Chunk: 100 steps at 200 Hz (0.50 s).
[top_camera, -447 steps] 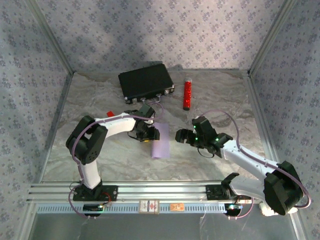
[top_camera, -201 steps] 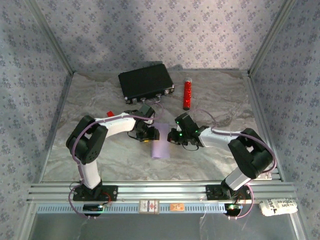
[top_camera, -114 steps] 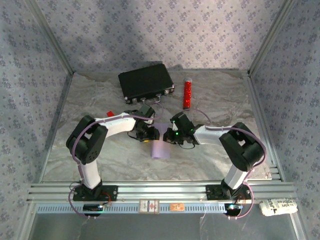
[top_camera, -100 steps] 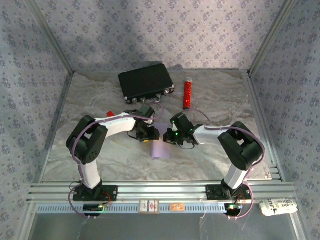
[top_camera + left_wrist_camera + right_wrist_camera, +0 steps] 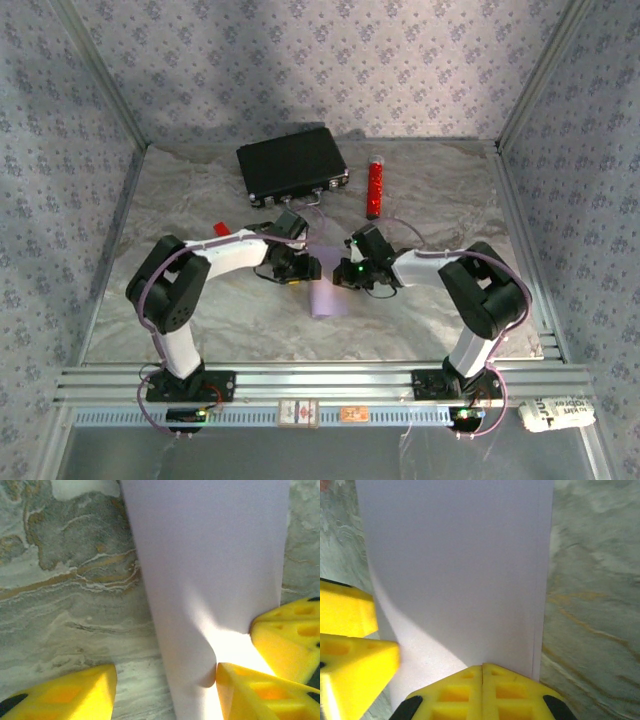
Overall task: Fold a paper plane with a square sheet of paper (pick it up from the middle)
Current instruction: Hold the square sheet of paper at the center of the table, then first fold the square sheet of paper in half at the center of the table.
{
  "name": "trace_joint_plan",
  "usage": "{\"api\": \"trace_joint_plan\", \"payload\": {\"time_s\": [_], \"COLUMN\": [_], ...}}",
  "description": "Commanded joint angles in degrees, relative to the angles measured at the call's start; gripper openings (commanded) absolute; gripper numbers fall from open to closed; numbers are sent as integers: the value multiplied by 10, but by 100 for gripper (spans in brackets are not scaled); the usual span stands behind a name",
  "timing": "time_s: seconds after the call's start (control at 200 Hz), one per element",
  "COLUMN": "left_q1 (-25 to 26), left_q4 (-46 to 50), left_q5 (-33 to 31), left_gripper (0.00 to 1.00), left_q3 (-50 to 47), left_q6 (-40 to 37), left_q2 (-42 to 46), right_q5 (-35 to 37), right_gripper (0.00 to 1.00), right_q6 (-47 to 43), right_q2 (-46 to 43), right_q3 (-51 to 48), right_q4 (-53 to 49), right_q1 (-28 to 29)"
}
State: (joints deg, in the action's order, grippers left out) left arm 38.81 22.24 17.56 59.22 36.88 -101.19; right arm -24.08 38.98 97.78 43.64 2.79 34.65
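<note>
- The sheet of paper (image 5: pixel 325 293) lies flat on the worktop (image 5: pixel 450 200), right between the left jaws and the right jaws. It is folded into a long strip.
- The left jaws are spread wide. One side of the strip lies in the gap between them. One finger is over the paper, well in from its edge.
- The right jaws are pressed tight together. Their tips are set on the middle of the strip, and nothing is seen pinched between them.
- The paper is judged to be very light, thin and floppy. It could be bent, torn or crumpled by a hard squeeze. It could also be slid along the smooth worktop by a small push.
- Two layers are seen along one long edge in the right wrist view, so the layers may slip apart when moved.
- A hold is best taken at the edge inside the left jaws, with a soft pinch, while the strip is pinned down under the right jaws.
</note>
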Motion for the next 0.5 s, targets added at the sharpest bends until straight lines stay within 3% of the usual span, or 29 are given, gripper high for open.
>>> {"api": "trace_joint_plan", "payload": {"time_s": [0.0, 0.16, 0.345, 0.495], "left_q1": [4, 4, 3, 4], "left_q4": [-53, -132, -236, -278], "left_q5": [19, 60, 147, 172], "left_gripper": [56, 48, 22, 0], "left_q3": [-21, -52, -75, -80], "left_q6": [25, 48, 77, 101], "left_q2": [49, 91, 77, 45], "right_q5": [5, -6, -2, 1], "right_gripper": [0, 0, 0, 0], "right_q6": [-67, -94, -80, -71], "right_q2": [7, 12, 17, 16], "right_q3": [-11, 1, -4, -13], "right_q4": [-105, -127, -118, -108], "right_q1": [-22, -34, -35, -35]}}
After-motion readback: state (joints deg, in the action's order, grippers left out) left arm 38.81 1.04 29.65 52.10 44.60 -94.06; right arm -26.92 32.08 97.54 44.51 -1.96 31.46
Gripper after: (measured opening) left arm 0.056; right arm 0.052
